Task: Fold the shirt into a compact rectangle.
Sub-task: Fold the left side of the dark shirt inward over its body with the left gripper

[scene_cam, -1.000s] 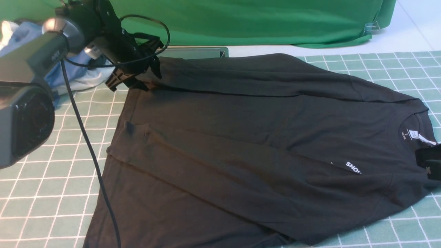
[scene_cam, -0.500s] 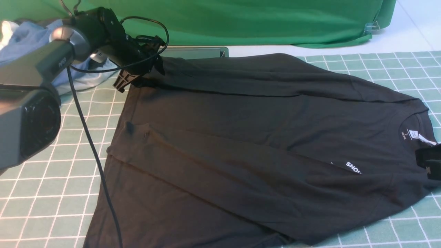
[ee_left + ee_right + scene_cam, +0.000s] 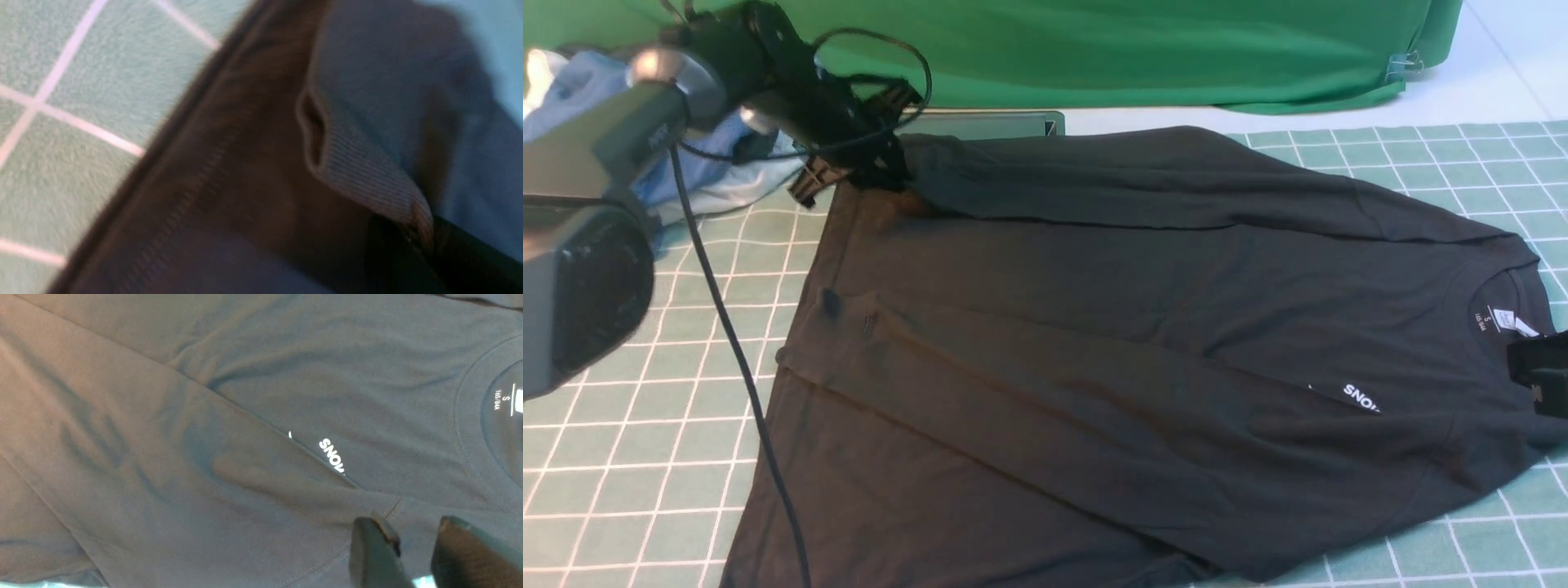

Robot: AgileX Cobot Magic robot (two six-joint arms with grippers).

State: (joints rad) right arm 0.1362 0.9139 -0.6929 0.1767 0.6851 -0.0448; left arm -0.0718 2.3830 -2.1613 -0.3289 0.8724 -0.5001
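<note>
The black shirt (image 3: 1135, 327) lies spread on the green checked mat (image 3: 621, 457), collar to the right, both long sleeves folded across the body. Its white "SNO" logo (image 3: 1360, 398) peeks out beside a sleeve edge, and the white neck label (image 3: 1503, 320) shows inside the collar. My left gripper (image 3: 882, 175) is at the shirt's far left corner, shut on the ribbed cuff (image 3: 367, 171) of the far sleeve. In the left wrist view the left gripper (image 3: 421, 234) pinches that cuff. My right gripper (image 3: 1539, 376) hangs over the near shoulder beside the collar, open. In its own wrist view the right gripper (image 3: 408, 526) holds nothing.
Blue and white garments (image 3: 711, 175) are heaped at the far left behind the left arm. A bright green cloth (image 3: 1135, 49) hangs across the back. A flat grey plate (image 3: 988, 124) lies behind the shirt. The left arm's black cable (image 3: 735, 351) drapes over the mat.
The left gripper has gone from open to shut on the sleeve cuff and shifted slightly, bunching the cloth there. The right gripper has stayed put.
</note>
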